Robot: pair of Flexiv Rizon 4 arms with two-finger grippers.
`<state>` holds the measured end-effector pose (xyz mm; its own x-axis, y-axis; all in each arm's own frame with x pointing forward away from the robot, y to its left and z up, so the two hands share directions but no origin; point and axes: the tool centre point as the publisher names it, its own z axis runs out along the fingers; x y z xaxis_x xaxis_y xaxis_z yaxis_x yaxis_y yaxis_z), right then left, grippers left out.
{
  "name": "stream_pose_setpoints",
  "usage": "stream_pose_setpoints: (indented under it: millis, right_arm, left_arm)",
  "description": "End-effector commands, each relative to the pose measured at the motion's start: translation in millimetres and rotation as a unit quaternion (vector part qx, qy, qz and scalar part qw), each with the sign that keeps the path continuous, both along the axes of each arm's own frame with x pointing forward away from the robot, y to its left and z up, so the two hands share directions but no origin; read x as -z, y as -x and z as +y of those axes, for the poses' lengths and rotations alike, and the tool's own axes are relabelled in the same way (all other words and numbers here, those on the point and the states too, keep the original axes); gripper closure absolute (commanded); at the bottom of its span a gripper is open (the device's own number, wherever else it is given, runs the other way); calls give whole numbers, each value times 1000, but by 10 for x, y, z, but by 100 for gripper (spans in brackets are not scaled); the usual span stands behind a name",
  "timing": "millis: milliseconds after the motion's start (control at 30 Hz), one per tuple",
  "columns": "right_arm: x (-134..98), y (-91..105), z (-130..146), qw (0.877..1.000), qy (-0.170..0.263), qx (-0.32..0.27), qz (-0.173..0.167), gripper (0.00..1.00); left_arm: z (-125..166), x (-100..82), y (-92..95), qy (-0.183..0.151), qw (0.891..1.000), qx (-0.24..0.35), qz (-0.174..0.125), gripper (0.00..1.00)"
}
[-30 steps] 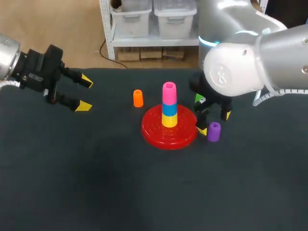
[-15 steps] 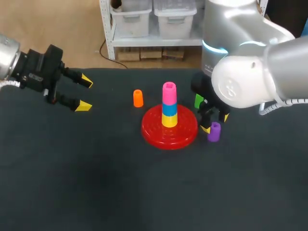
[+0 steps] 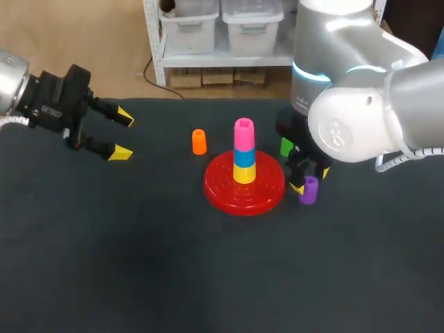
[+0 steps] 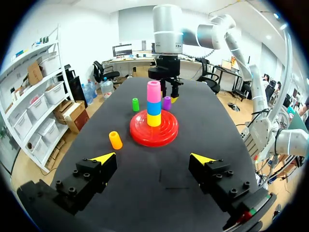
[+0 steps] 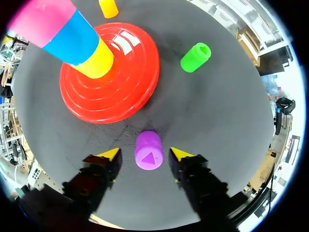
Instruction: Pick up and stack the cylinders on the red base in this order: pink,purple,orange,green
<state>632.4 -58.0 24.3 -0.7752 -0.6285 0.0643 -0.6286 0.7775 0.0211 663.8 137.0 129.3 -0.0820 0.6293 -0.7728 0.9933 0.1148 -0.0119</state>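
Right gripper [image 5: 145, 153] apart around purple cylinder [image 5: 148, 147], gaps seen only in wrist view, left gripper [image 4: 152, 157] apart

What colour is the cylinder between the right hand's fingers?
Purple; the cylinder shows best in the right wrist view.

The left arm [image 3: 10, 82] comes in from the left edge and ends in a black wrist block [image 3: 58, 104]. It is held tilted downward above the surface, with the left gripper [image 3: 122, 134] pointing toward the middle. Its two fingers are spread wide, their yellow tips [image 4: 102, 157] well apart in its own wrist view. The right arm [image 3: 354, 123] enters from the right with its thick silver joint bent over and the wrist turned straight down. The right gripper [image 5: 145, 153] hangs low with its fingers parted too, though less widely than the left's.
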Motion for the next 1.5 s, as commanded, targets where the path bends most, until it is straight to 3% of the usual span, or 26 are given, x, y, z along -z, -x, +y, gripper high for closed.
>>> stream_pose_setpoints:
  millis: [33,100,200,233,333,400,533,633,833,1167,1300,1500]
  right_arm:
    - [19,10,-20,1000,-2,6,-4,60]
    - [22,19,-31,1000,-2,9,-6,66]
    - [19,43,-62,1000,-3,16,-16,96]
    - [-10,51,-68,1000,-4,19,-24,100]
    - [-207,35,-73,998,-2,15,-56,100]
    - [-469,-20,-35,996,4,-3,-85,100]
    - [-1007,-225,120,989,-11,-73,-125,100]
    - [-1370,-352,305,983,-27,-128,-131,100]
    - [-1776,-503,634,969,-56,-220,-94,100]
    - [-1904,-553,1065,947,-93,-308,-12,100]
    - [-1889,-560,1141,942,-69,-328,17,100]
    - [-1820,-597,1159,942,-31,-334,29,100]
  left_arm:
    - [5,6,15,1,1000,-1,-2,0]
    - [5,6,15,1,1000,-1,-2,0]
    - [5,6,15,1,1000,-1,-2,0]
    - [5,6,15,1,1000,-1,-2,0]
    - [5,6,15,1,1000,-1,-2,0]
    - [5,6,15,1,1000,-1,-2,0]
    - [5,6,15,1,1000,-1,-2,0]
    - [5,6,15,1,1000,-1,-2,0]
    - [5,6,15,1,1000,-1,-2,0]
    - [5,6,15,1,1000,-1,-2,0]
    - [5,6,15,1,1000,-1,-2,0]
    - [5,6,15,1,1000,-1,-2,0]
